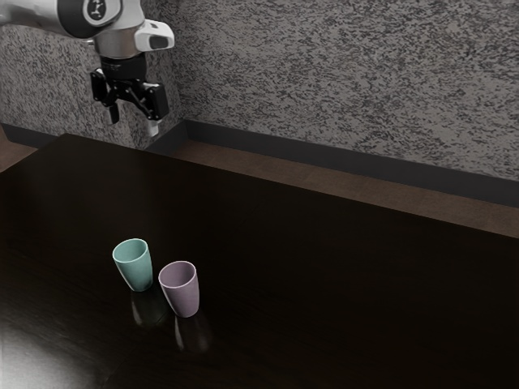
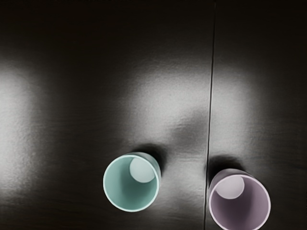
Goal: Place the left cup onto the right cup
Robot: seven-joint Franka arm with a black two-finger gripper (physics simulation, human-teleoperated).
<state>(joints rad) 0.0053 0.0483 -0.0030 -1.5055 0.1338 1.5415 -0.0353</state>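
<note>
Upright, empty teal cup (image 1: 133, 264) just beside upright, empty purple cup (image 1: 179, 288)

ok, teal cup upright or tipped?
Upright: the teal cup stands on its base, rim up; the wrist view looks into its open mouth.

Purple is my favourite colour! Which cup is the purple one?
The purple cup is the one on the exterior view's right, standing upright close beside the teal cup. Both stand mouth up; colour and side tell them apart.
</note>
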